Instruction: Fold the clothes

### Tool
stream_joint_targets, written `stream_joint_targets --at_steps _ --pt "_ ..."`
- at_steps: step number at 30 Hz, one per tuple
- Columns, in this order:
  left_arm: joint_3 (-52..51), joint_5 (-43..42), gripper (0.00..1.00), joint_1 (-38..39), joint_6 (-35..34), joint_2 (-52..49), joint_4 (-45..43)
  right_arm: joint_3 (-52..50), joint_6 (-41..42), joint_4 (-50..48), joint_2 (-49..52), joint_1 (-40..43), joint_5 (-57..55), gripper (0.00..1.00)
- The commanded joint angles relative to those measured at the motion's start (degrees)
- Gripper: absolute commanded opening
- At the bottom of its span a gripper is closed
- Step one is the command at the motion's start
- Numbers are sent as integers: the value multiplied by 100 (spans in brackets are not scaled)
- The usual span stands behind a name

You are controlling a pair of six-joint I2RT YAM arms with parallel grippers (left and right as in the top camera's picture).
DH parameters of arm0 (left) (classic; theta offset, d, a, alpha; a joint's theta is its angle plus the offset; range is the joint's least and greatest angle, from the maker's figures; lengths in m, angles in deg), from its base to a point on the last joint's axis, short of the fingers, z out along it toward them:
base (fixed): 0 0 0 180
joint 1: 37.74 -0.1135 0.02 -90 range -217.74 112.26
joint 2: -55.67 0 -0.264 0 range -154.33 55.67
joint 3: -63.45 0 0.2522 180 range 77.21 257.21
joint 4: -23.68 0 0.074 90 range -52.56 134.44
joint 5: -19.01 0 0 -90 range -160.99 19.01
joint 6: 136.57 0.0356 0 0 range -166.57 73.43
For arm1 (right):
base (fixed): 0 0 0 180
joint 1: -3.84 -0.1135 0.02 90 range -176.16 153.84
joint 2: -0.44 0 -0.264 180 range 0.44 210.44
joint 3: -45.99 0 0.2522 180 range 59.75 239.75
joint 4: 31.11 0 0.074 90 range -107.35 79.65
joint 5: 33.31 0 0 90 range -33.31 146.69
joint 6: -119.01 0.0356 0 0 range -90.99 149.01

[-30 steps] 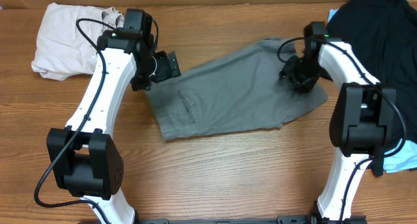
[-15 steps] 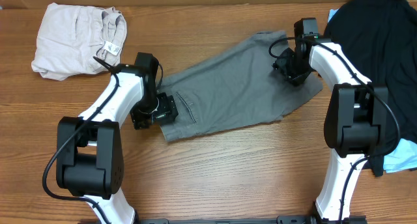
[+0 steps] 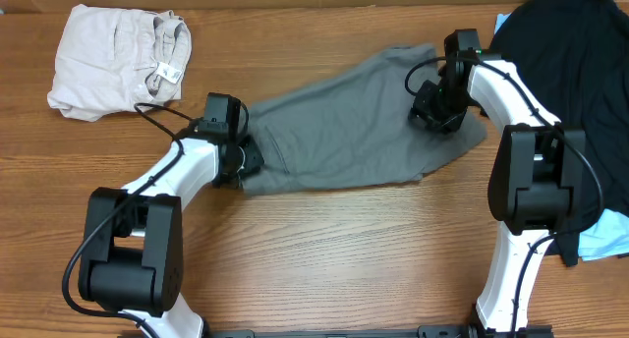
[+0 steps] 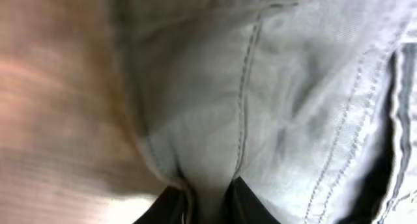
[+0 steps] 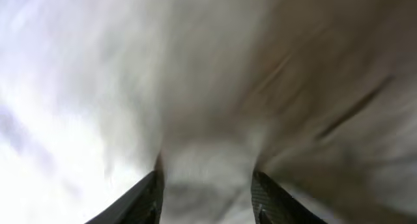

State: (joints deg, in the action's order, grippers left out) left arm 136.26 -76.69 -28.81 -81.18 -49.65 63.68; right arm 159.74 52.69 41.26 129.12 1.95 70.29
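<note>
The mid-grey shorts (image 3: 354, 132) lie spread diagonally across the middle of the table. My left gripper (image 3: 248, 159) is at their lower left corner. In the left wrist view that gripper (image 4: 208, 201) is shut on a narrow fold of the stitched grey cloth (image 4: 273, 87). My right gripper (image 3: 435, 115) presses down on the right end of the shorts. Its fingers (image 5: 151, 198) stand well apart with blurred grey fabric bunched between them, so the right gripper (image 5: 208, 198) is open. The cream garment (image 3: 108, 58) with a white label lies at the far left. The black T-shirt (image 3: 575, 53) is heaped at the far right.
A light blue cloth (image 3: 604, 242) shows under the black T-shirt by the right edge. The wooden table (image 3: 334, 250) runs bare in front of the shorts. Both arm bases stand at the near edge.
My left gripper slid down to the shorts' lower left corner and closed on the cloth, and that corner has bunched inward. The right gripper's fingers have narrowed over the right end.
</note>
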Motion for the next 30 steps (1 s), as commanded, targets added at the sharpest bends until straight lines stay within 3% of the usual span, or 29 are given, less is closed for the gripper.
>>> stream_joint_targets --at_steps 1,6,10,12,19,23,30 --pt "-437 1528 24 7 2 -409 -634 614 -807 343 -348 9 166 49" --pt "-413 2354 45 0 1071 -407 -1679 841 -894 579 -557 9 -155 61" --pt "-210 2544 49 -50 1810 -407 -1910 800 -898 503 -533 9 -354 65" --pt "28 2271 49 -118 1915 -393 -1561 798 -938 442 -533 9 -417 66" --pt "1419 -79 42 -483 1923 -372 1281 798 -1871 -374 -529 9 -802 71" --pt "1556 -782 55 -595 1919 -376 1517 798 -2382 -610 -529 9 -734 74" --pt "1108 -201 58 -601 1659 -378 1502 798 -2717 -699 -529 9 -79 77"
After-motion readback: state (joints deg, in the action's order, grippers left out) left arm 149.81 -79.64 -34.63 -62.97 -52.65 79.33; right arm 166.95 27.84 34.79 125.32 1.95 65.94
